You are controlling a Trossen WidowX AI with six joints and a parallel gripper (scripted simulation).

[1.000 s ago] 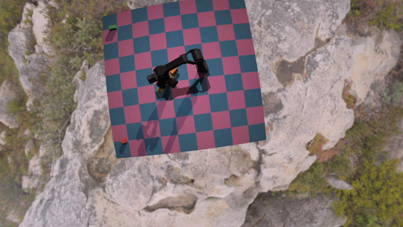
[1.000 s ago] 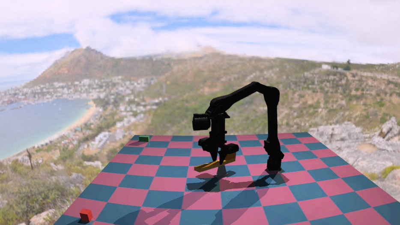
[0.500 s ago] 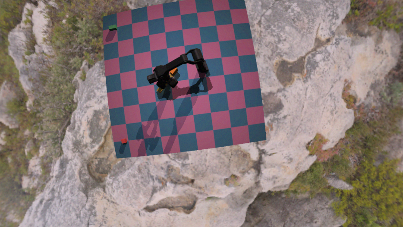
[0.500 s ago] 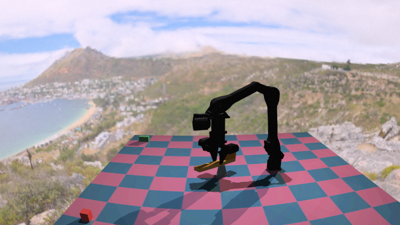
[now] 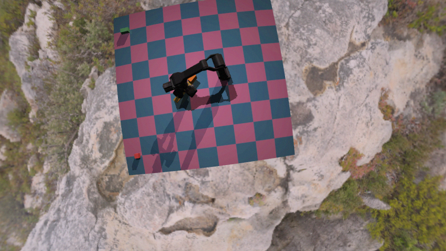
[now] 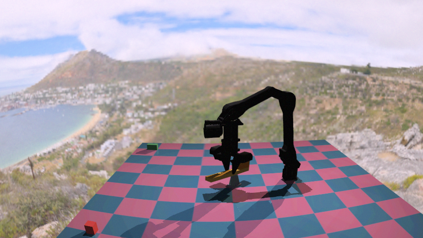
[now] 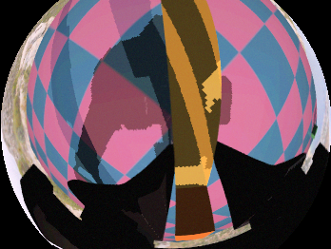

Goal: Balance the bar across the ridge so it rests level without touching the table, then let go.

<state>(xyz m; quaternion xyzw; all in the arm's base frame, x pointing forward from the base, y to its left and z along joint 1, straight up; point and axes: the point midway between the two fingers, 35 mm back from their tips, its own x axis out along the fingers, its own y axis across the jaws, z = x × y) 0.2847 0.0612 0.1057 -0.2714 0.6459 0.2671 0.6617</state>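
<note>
Nearest me in the exterior view, a small red cube (image 6: 90, 227) sits at the lower left corner of the checkered table (image 6: 325, 207). Mid-frame, my gripper (image 6: 231, 165) points straight down, clamped partway closed on the orange bar (image 6: 226, 173). The bar hangs above the table, tilted, its left end lower. Just beneath it I see a small grey ridge (image 6: 234, 180), partly in shadow; whether bar and ridge touch I cannot tell. The arm's base (image 6: 290, 169) stands to the right. Farthest back, a green block (image 6: 152, 146) lies by the table's upper left edge.
</note>
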